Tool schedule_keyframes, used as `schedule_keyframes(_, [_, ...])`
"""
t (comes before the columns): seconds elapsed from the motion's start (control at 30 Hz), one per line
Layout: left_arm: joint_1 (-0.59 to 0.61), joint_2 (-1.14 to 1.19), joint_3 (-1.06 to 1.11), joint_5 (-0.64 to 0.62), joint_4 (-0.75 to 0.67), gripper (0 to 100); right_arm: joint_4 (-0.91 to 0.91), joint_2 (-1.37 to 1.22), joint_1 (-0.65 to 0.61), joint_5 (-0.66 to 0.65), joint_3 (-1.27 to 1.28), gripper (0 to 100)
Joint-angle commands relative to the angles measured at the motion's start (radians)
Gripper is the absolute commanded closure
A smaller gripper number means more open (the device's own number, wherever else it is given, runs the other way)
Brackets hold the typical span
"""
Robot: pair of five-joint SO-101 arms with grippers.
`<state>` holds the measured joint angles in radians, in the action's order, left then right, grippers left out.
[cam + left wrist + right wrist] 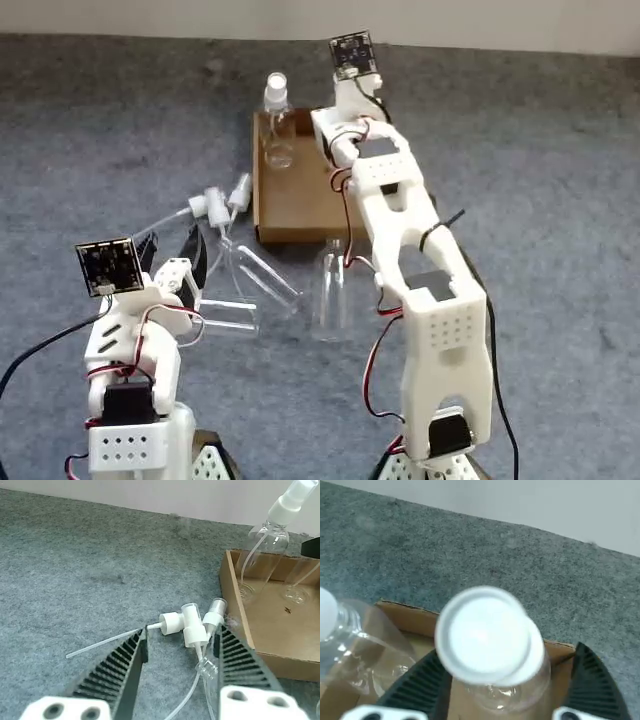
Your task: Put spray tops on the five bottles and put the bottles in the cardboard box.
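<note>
My left gripper (182, 632) is open, low over the carpet, with its fingers above and just short of three loose white spray tops (187, 622) and the neck of a lying clear bottle (207, 667). In the high view this gripper (172, 245) is at the near left, by three capless bottles (330, 290) lying on the carpet. My right gripper (510, 655) is open inside the cardboard box (300, 205), its fingers around an upright bottle with a white spray top (487, 635), with a small gap on each side. Another topped bottle (275, 110) stands in the box's far left corner.
Grey carpet covers the table. Long dip tubes (105, 642) trail from the spray tops towards the left arm. The box's left wall (265, 655) lies just past the spray tops. The right arm (420, 260) stretches over the box's right side.
</note>
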<state>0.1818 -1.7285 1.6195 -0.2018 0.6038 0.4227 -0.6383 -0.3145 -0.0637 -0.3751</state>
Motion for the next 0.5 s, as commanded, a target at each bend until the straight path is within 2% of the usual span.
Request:
schedule_keyframes(0.0, [0.004,-0.013,-0.004,-0.003,-0.018,82,0.008,0.035,-0.025,0.008,-0.064,69.5])
schedule_keyframes(0.27, [0.004,-0.013,-0.004,-0.003,-0.018,82,0.021,0.035,-0.025,0.008,-0.124,69.5])
schedule_keyframes(0.47, [0.004,-0.013,-0.004,-0.003,-0.018,82,0.165,0.030,-0.027,0.009,-0.278,69.5])
